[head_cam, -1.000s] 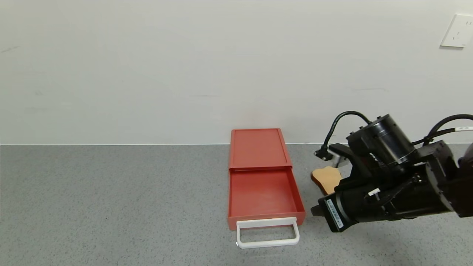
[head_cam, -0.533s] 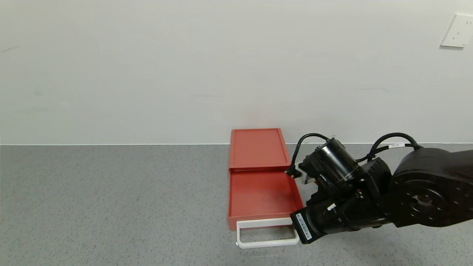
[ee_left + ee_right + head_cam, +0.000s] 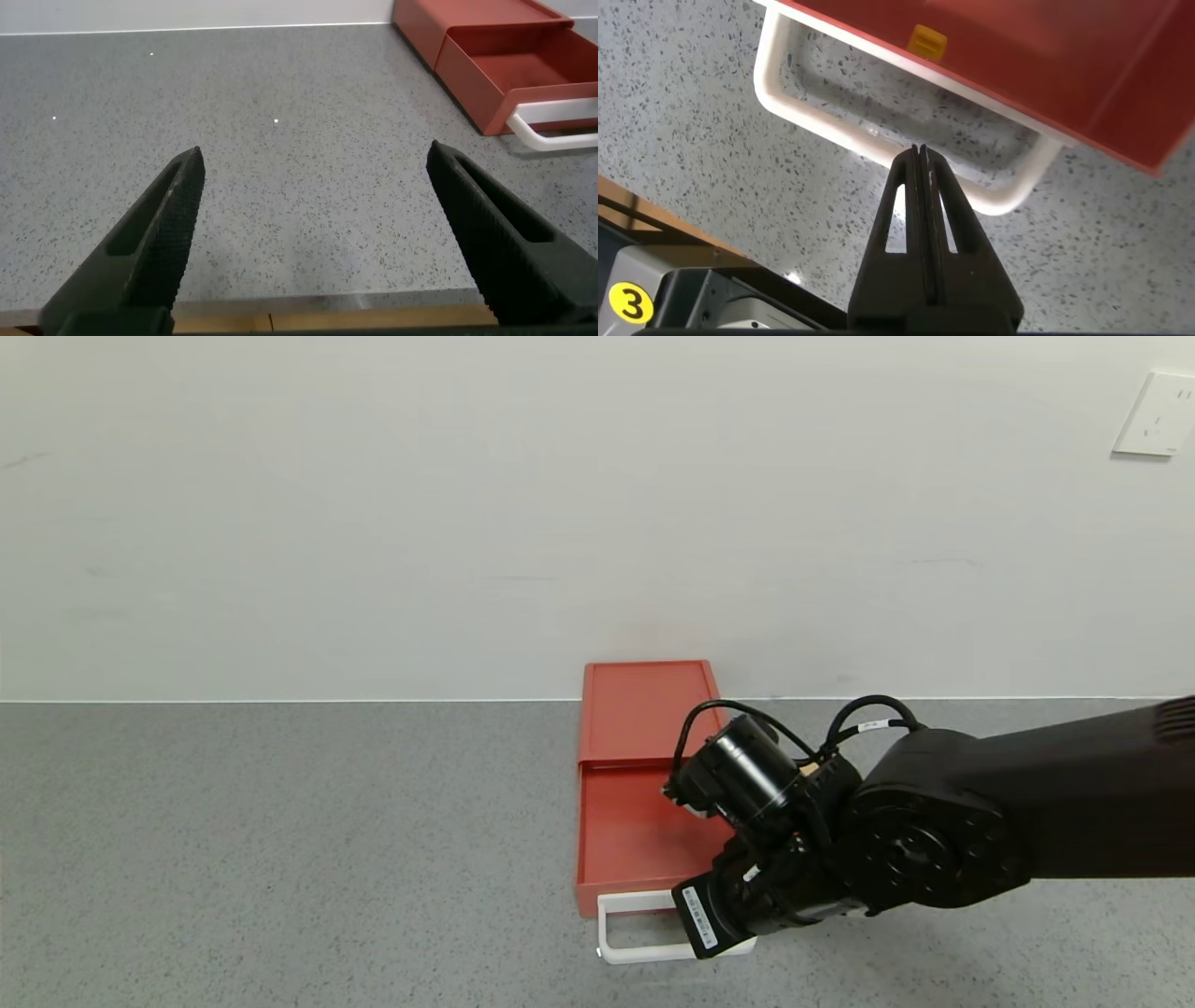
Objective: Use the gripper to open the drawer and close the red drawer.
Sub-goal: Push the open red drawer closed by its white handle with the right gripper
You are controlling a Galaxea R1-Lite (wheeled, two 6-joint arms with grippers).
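1. Head view: the red drawer (image 3: 649, 775) lies on the grey table (image 3: 280, 849), its far end against the white wall (image 3: 467, 523). Its tray is pulled out toward the robot, with the white handle (image 3: 644, 947) at the near, six o'clock end. The right gripper (image 3: 724, 919) hangs over the handle's right end, at about five o'clock from the tray; its arm reaches in from three o'clock. A wall socket (image 3: 1158, 415) sits at the upper right.

2. Left wrist view: the left gripper (image 3: 318, 233) hovers above bare table (image 3: 308, 140), fingers (image 3: 159, 233) spread wide apart, gripping nothing. The drawer (image 3: 495, 56) lies well apart from it, tray out.

3. Right wrist view: the right gripper's fingers (image 3: 918, 215) are pressed together, their tips over the handle's (image 3: 878, 140) near bar. I cannot tell whether they touch it. The tray's red front (image 3: 1018, 65) lies just beyond.
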